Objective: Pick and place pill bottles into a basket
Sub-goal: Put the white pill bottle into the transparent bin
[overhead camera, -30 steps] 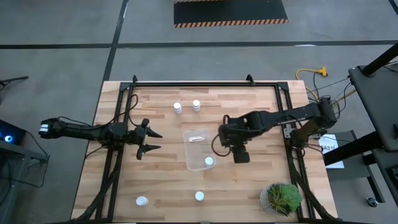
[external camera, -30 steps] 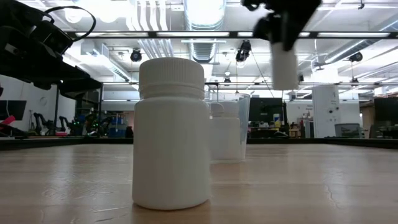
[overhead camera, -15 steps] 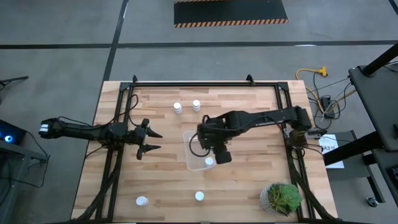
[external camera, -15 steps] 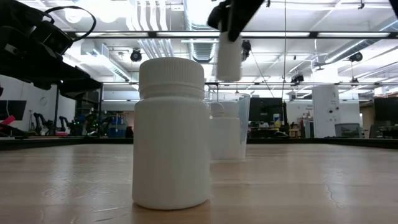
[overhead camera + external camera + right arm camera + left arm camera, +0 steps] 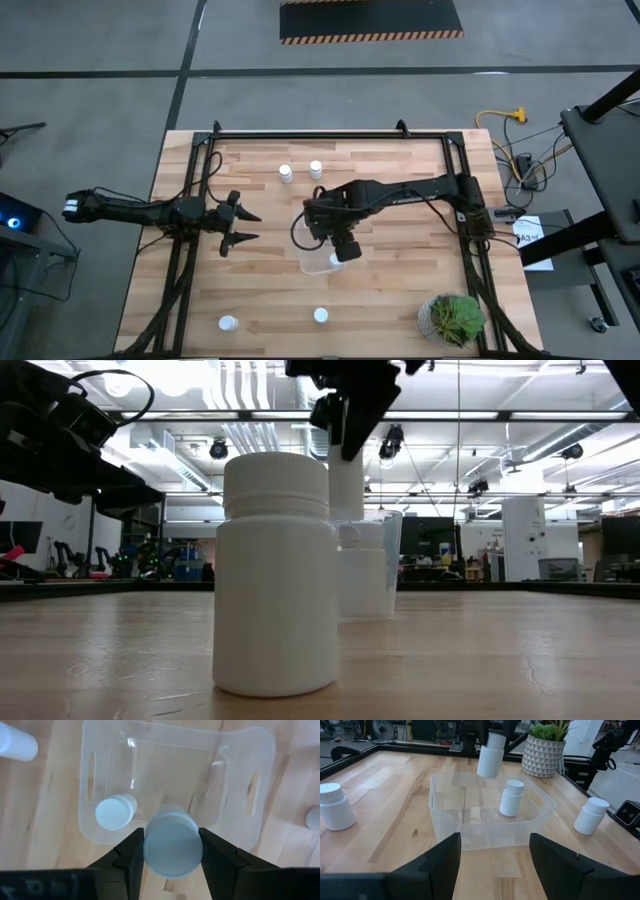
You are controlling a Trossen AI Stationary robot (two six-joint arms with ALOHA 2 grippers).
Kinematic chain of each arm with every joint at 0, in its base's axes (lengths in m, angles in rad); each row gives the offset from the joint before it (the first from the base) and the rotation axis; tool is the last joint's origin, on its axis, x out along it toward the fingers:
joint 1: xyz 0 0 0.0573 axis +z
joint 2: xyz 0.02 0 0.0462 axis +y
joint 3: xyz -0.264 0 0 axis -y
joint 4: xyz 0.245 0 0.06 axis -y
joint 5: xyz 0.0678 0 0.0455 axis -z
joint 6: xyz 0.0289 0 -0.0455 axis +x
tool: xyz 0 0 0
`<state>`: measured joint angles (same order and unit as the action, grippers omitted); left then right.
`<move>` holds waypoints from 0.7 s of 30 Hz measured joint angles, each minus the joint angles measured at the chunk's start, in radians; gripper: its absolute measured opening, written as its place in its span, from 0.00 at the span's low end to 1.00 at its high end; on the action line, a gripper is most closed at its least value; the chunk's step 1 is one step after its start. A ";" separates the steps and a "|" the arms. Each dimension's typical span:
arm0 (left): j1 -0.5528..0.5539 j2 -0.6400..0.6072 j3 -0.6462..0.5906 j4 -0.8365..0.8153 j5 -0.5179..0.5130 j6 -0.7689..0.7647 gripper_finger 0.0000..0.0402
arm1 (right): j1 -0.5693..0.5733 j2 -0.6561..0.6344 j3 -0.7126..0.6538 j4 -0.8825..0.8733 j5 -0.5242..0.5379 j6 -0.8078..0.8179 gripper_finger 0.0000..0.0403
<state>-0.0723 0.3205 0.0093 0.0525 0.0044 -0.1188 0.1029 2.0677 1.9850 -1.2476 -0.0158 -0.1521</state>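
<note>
My right gripper (image 5: pixel 172 856) hangs over the clear basket (image 5: pixel 175 780), shut on a white pill bottle (image 5: pixel 490 759). In the low view that bottle (image 5: pixel 347 485) shows above the basket's rim. One pill bottle (image 5: pixel 115 812) stands upright on the basket's floor. Two more (image 5: pixel 286 174) (image 5: pixel 316 169) stand on the table beyond the basket, and two (image 5: pixel 228 323) (image 5: pixel 320 316) stand near the front edge. My left gripper (image 5: pixel 238 226) waits open and low at the table's left, pointing at the basket. My right gripper pinches the pill bottle's upper end (image 5: pixel 172 837) between its two fingers (image 5: pixel 131 854), one on either side. The fingers come from above, pointing down. The bottle hangs upright below them, clear of the basket and the table.
A potted plant (image 5: pixel 452 318) stands at the front right corner. A black metal frame (image 5: pixel 330 133) runs along the table's edges. The bottle (image 5: pixel 275 575) closest to the low camera hides much of that view.
My right gripper has carried the pill bottle toward the table's left edge, from beside the basket's right side to over it, sinking slightly and rolling a little. The bottle has stayed upright and clear.
</note>
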 joint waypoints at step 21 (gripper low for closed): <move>0.000 0.000 0.000 0.000 0.000 0.000 0.55 | 0.001 -0.009 -0.224 0.218 0.000 0.014 0.36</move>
<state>-0.0726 0.3202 0.0096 0.0521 0.0043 -0.1191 0.1040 2.0590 1.7610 -1.0292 -0.0154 -0.1383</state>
